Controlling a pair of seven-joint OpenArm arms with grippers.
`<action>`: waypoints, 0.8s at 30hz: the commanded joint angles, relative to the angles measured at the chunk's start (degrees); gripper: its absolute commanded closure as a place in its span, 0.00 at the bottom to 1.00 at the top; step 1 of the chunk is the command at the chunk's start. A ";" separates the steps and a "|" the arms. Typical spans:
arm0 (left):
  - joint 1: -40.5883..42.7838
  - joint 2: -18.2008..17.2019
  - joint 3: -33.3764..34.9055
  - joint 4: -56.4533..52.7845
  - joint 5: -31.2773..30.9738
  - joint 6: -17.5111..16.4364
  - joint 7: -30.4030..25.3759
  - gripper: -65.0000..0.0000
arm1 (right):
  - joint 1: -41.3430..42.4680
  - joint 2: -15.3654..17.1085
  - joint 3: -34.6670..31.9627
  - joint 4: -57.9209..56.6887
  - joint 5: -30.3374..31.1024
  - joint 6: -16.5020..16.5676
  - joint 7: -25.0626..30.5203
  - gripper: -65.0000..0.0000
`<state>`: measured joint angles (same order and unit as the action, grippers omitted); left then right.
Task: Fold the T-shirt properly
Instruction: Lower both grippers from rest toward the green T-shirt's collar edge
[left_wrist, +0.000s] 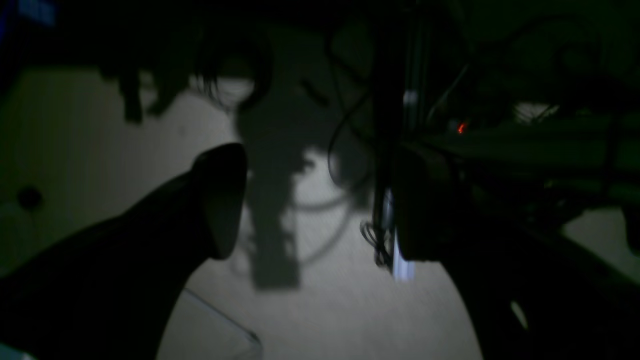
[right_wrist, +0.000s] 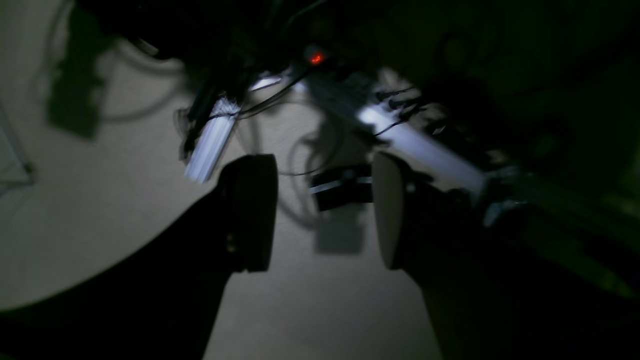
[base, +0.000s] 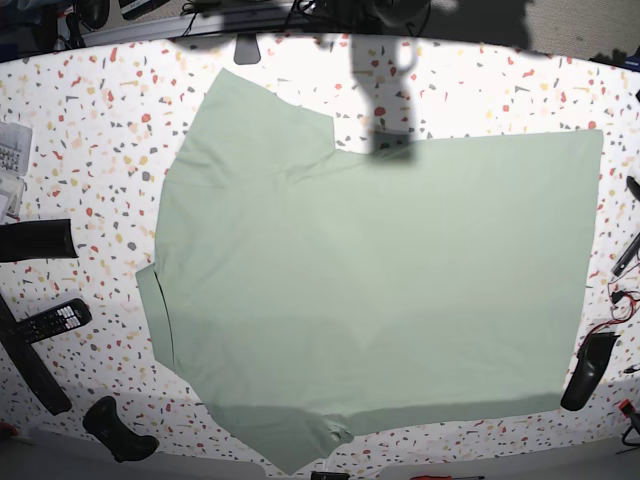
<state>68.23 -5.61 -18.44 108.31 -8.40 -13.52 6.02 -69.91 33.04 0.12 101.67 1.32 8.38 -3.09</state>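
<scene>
T-shirt (base: 370, 290): spread flat on speckled counter (base: 80, 130).
Right tool (right_wrist: 324, 210): agape, empty (dim view), off the shirt.
Left tool (left_wrist: 320, 200): agape, empty, likewise apart.

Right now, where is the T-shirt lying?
In the base view the T-shirt lies spread flat across the middle of the speckled table, with a remote control off its left edge.

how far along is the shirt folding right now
Barely started. Done: the T-shirt lies spread flat on the speckled table, no fold visible. In hand: nothing; the left gripper and right gripper are both open and empty, away from the cloth. Left: all the folds.
</scene>
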 joint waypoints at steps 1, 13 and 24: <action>0.98 -0.31 -0.37 2.56 -0.04 0.50 -0.79 0.37 | -0.61 0.46 1.53 3.06 0.37 -0.13 1.40 0.54; -0.68 -0.31 -0.37 16.06 -0.02 0.61 -0.52 0.37 | 3.80 0.44 6.62 16.63 0.55 -0.20 -1.09 0.54; -19.87 -0.28 -0.35 16.06 -0.04 0.59 -0.44 0.37 | 19.98 -0.17 6.60 16.72 0.61 -0.26 -2.99 0.54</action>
<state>47.27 -5.61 -18.55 123.28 -8.10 -13.34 7.09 -49.60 32.38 6.44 117.43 1.74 8.47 -7.22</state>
